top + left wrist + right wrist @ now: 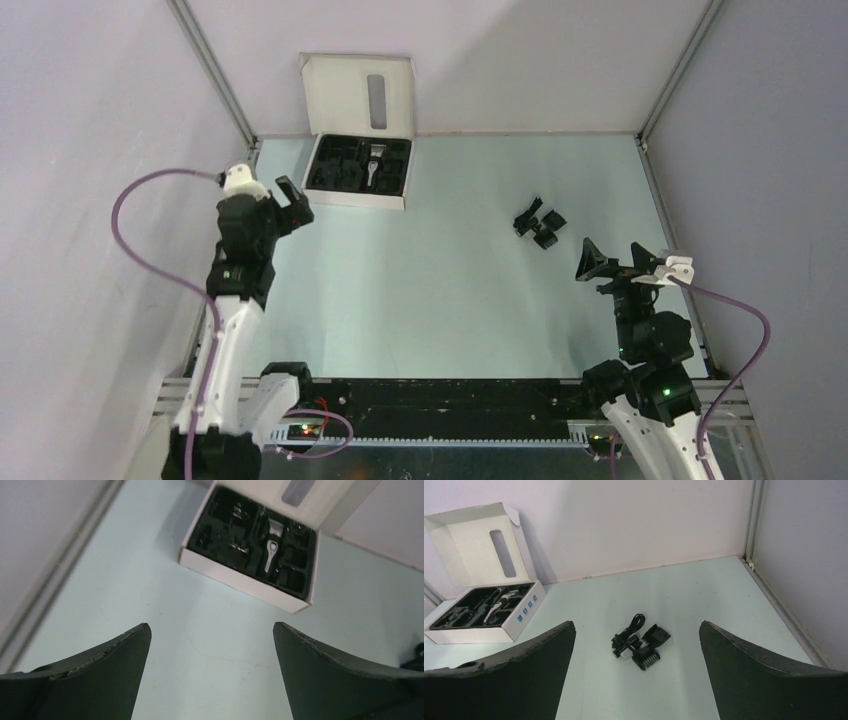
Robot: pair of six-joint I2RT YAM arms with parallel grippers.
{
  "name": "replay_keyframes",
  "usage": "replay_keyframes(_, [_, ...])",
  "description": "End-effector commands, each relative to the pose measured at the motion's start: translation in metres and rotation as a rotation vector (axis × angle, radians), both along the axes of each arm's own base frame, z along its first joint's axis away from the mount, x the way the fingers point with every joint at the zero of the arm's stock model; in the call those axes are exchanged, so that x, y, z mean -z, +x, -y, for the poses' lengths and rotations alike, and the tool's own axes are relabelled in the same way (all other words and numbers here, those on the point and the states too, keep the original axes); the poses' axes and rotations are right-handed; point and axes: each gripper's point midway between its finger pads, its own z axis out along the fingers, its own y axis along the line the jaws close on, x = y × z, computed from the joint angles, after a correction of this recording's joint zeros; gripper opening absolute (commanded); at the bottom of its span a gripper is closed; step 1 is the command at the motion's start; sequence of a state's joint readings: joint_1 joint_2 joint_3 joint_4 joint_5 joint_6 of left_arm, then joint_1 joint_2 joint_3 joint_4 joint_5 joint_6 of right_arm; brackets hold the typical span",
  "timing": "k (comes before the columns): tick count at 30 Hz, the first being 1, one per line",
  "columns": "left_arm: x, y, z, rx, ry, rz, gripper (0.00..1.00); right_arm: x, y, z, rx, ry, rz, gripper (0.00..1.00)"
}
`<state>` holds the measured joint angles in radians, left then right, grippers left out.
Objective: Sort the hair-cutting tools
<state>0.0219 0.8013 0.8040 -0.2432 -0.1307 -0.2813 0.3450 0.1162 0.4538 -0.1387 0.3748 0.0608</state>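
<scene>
L arm is seen raised from its base at 7 o'clock in the top view, elbow bent, wrist pitched fwd and down. The left gripper [297,203] [211,625] is held above the table [450,300] at approx. 10 o'clock, aimed toward 1 o'clock at the white box [360,197] [235,580] [521,617]. Its jaws are spread fully wide and nothing is held betw. them; only bare table is seen in the gap.

R arm is folded low over its base at 5 o'clock, forearm upright, wrist level. The right gripper [612,250] [636,623] is held at approx. 3 o'clock, pointed toward 11 o'clock. Jaws are likewise spread fully wide, nothing gripped.

The black clipper attachments [538,222] [641,642] are found loose on the table at approx. 2 o'clock, bunched and touching, just ahead of the R gripper and framed betw. its fingers in the R wrist view. Two comb-type pieces and a thin looped black part can be made out; exact count cannot be told.

The silver-and-black clipper [374,165] [270,555] [494,605] is seated in the black tray [330,165] inside the box, at 11 o'clock against the back wall. The box lid [350,95] is stood open, leaned on that wall. Other black pcs. are seen in tray slots, too dark to identify.
</scene>
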Motion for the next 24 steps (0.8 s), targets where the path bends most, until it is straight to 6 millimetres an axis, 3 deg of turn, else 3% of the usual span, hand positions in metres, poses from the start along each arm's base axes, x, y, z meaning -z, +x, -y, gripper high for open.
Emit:
replay_keyframes(1, [0.0,0.028,0.03,0.099,-0.177,-0.118,1.0,-0.023,-0.011,-0.002,-0.028,0.032,0.077,0.99])
replay_keyframes(2, [0.015,0.039,0.034,0.108,-0.196,-0.179,1.0,-0.023,-0.012,-0.001,-0.028,0.032,0.079,0.99])
replay_keyframes(3, [0.006,0.047,0.041,0.135,-0.229,-0.174,1.0,-0.024,-0.013,-0.001,-0.027,0.033,0.085,0.99])
replay_keyframes(4, [0.022,0.059,0.044,0.139,-0.254,-0.228,1.0,-0.025,-0.014,0.0,-0.027,0.035,0.09,0.99])
replay_keyframes(7, [0.035,0.093,0.054,0.172,-0.274,-0.305,1.0,-0.026,-0.016,-0.001,-0.035,0.032,0.101,0.99])
replay_keyframes(17, [0.084,0.189,0.087,0.189,-0.061,-0.466,1.0,-0.023,-0.014,-0.006,-0.054,0.016,0.095,0.99])
replay_keyframes(24, [0.11,0.238,0.097,0.193,-0.015,-0.488,1.0,-0.018,-0.01,-0.007,-0.052,0.0,0.068,0.99])
